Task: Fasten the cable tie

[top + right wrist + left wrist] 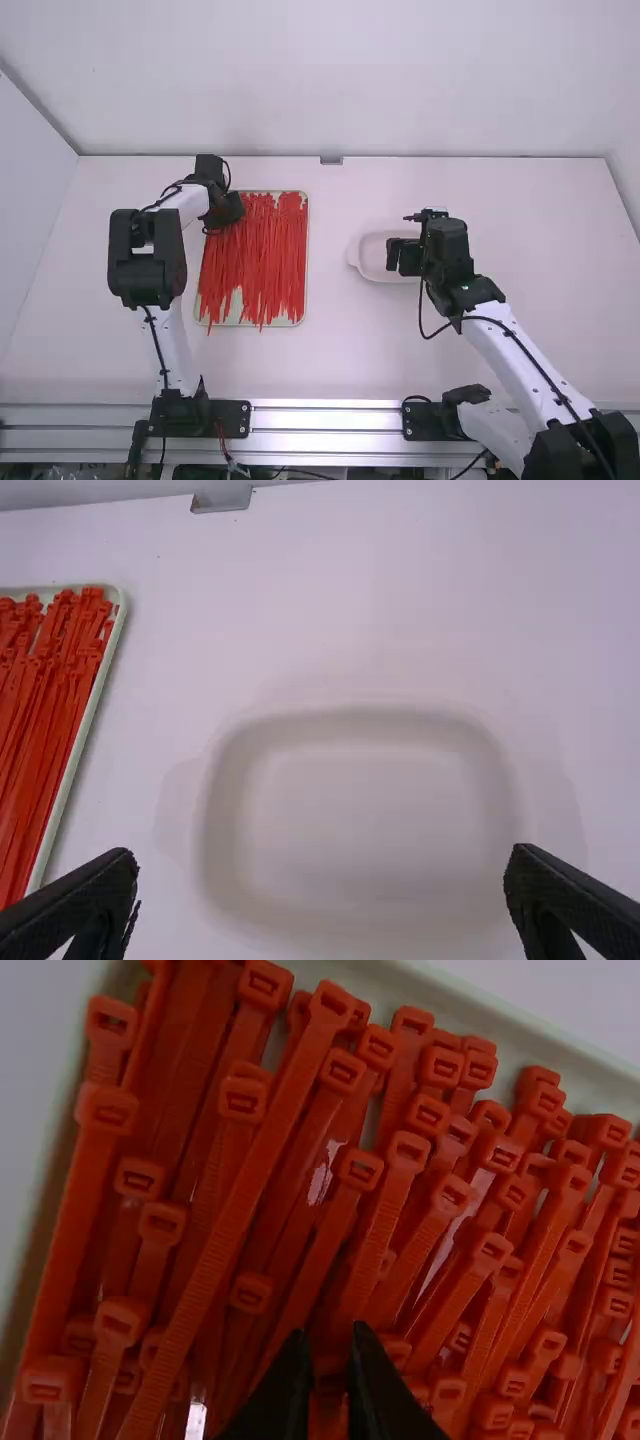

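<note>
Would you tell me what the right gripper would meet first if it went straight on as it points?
Probably the white dish, centred ahead of the open right gripper; how far off is unclear.

A white table (pixel 560 300) meets a plain white wall (pixel 320 70), with an aluminium rail (pixel 320 415) along its near edge.

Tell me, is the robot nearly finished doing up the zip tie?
Not nearly. Done: nothing; no tie is looped yet. In hand: the left gripper is down among the red cable ties on the tray; whether it holds one I cannot tell. The right gripper hangs open, empty, over the white dish. Still to do: lift one tie, thread its tail through its head.
</note>
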Tool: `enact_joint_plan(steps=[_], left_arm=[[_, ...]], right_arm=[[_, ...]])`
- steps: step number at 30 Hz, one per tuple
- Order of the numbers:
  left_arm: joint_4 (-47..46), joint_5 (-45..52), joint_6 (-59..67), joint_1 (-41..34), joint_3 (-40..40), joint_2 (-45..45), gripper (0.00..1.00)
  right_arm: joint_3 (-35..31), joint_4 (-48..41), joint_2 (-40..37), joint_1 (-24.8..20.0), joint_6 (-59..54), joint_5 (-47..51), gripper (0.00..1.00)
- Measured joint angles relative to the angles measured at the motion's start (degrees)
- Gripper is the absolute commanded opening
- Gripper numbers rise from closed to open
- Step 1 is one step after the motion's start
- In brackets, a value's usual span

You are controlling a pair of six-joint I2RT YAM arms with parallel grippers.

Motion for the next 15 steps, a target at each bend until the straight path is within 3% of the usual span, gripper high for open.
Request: enact_joint_plan(steps=[4, 15], left_arm=[[0.0, 0.0, 0.0, 0.0, 0.0, 0.0, 0.02], [1.3, 0.0, -1.7, 0.0, 0.4, 0.0, 0.01]], right_arm=[[0.0, 0.0, 0.0, 0.0, -0.1, 0.0, 0.98], [0.0, 0.0, 0.0, 0.0, -0.2, 0.0, 0.98]])
